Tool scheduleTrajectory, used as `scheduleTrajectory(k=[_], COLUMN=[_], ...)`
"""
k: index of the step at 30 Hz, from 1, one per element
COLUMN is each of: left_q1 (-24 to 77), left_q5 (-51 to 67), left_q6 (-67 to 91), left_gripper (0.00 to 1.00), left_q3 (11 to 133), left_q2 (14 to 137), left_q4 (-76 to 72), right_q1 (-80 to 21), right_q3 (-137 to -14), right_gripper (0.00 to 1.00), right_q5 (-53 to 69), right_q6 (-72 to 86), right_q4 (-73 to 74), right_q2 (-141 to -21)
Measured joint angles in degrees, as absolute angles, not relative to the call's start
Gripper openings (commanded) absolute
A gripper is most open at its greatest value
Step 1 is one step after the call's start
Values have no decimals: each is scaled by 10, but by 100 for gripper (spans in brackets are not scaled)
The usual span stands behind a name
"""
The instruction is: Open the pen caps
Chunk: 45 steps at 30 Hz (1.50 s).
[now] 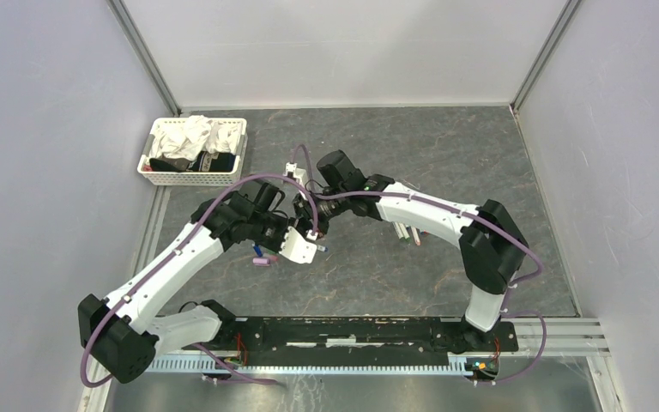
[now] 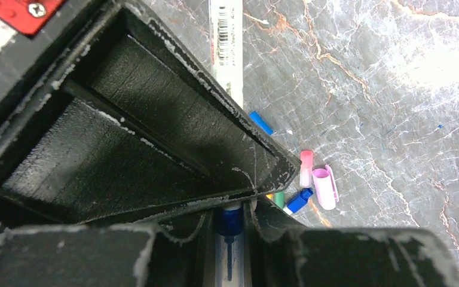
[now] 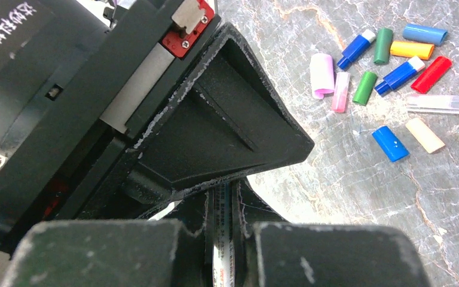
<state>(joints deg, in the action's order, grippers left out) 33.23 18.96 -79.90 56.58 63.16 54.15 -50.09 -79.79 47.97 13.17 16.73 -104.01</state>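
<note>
My two grippers meet over the middle of the table. My left gripper (image 1: 296, 240) (image 2: 233, 209) is shut on the blue-capped end (image 2: 230, 221) of one pen. Its white barcoded barrel (image 2: 226, 48) runs on past the right gripper's black finger. My right gripper (image 1: 313, 225) (image 3: 222, 203) is shut on that same pen's printed white barrel (image 3: 222, 230). Several loose pen caps lie on the table: wide pink (image 3: 321, 75), green (image 3: 365, 87), red (image 3: 431, 73), yellow (image 3: 412, 49), blue (image 3: 389, 143). Some show in the left wrist view, such as a pink cap (image 2: 305, 168) and a blue cap (image 2: 261, 122).
A white basket (image 1: 163, 178) of cloths stands at the back left. A few more pens (image 1: 408, 233) lie under my right forearm. A small cluster of caps (image 1: 262, 257) lies beside my left gripper. Grey walls close the table on three sides.
</note>
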Motion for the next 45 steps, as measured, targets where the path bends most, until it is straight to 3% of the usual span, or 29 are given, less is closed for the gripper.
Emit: scheduleTrajectory(k=[13, 31, 33, 36, 38, 40, 45], left_q1=[345, 340, 319, 184, 24, -55, 96], left_q5=[199, 196, 223, 375, 313, 268, 235], left_q6=[-805, -813, -840, -943, -994, -1015, -1030], left_gripper=[2, 2, 2, 2, 2, 2, 2], left_q3=[559, 556, 552, 554, 594, 636, 629], left_q2=[632, 626, 627, 641, 668, 693, 633], left_q4=[535, 538, 532, 540, 566, 565, 582], right_q1=[-509, -510, -510, -509, -492, -477, -477], right_q3=[-737, -750, -696, -571, -474, -404, -405], right_gripper=[0, 0, 0, 0, 0, 0, 0], right_q5=[446, 440, 418, 356, 370, 376, 398], right_q6=[120, 114, 112, 114, 119, 122, 127], right_q4=[123, 134, 84, -29, 35, 128, 215], right_q2=[-998, -1005, -977, -888, -805, -771, -823])
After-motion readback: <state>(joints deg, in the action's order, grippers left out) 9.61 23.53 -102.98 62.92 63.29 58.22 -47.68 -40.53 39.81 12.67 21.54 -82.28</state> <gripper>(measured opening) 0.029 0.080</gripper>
